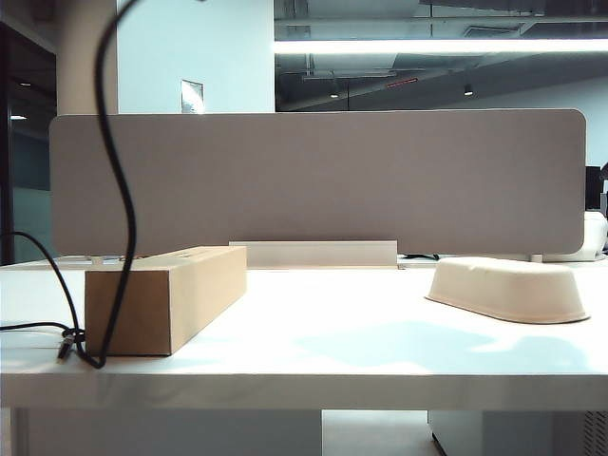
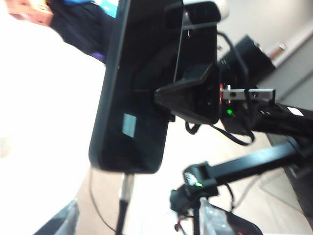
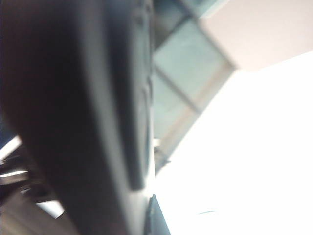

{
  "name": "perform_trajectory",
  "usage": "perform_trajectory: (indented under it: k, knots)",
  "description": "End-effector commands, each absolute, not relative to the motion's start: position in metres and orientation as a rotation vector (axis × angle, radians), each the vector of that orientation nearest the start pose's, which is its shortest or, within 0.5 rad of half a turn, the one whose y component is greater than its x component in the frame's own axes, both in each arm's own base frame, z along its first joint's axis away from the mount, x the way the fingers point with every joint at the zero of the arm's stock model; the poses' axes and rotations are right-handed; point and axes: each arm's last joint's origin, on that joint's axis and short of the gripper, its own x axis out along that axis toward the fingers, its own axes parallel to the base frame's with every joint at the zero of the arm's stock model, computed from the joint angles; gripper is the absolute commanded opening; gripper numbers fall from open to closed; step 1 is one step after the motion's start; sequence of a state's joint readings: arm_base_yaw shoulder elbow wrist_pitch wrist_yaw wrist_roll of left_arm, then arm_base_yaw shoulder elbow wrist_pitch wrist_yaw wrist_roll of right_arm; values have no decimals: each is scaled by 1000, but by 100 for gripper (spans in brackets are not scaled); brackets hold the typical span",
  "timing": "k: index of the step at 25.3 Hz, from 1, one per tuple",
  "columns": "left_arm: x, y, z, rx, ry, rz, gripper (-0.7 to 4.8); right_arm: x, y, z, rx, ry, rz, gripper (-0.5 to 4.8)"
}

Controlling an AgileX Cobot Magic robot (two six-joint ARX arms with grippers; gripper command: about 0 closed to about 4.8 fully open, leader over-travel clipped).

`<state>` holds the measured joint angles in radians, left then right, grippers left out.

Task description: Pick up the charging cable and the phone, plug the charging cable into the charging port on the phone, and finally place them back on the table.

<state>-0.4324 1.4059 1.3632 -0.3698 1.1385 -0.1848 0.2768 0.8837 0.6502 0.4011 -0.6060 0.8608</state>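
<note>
Exterior view: neither arm is seen, and the charging cable (image 1: pixel 122 190) is seen hanging from above the picture down to the front left corner of the tabletop (image 1: pixel 332 323), where it bends just in front of the cardboard box (image 1: pixel 161 299). An off-white bowl (image 1: pixel 508 290) is set upside down near the right edge, and a grey partition (image 1: pixel 318 180) runs along the back.

In the left wrist view the phone (image 2: pixel 132 73) is held upright in the air, clamped across its flat faces by the closed jaws of the right gripper (image 2: pixel 164 95). The cable's silvery plug (image 2: pixel 126 188) is seated in the charging port (image 2: pixel 128 172) on the short lower edge. The jaws of the left gripper (image 2: pixel 139 213) are spread wide (only their blurred tips show), with the cord passing untouched between them.

In the right wrist view the phone (image 3: pixel 58 122) fills the left half of the frame, out of focus.
</note>
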Motion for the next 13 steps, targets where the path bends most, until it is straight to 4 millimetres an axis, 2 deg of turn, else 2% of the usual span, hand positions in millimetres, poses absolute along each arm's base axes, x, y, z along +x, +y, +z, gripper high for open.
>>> perform_trajectory:
  k: [1,3,4,5,9,13]
  knots:
    - [269,-125,382,-325,561,-1430,204,202,71,317,775,182,774,-2]
    - [275,-109,382,-330,547,-1378,33,219,71,302,797,218,655,-2]
    - [277,-103,381,-332,543,-1357,-8,225,72,295,803,235,615,-2]
    - [280,-94,381,-338,543,-1316,-6,235,72,284,816,264,544,-2]
    - [284,-77,375,-307,566,-1133,-6,264,76,241,861,393,355,-2]
    - [282,-75,370,-244,581,-1095,-6,285,81,199,918,525,255,-2]
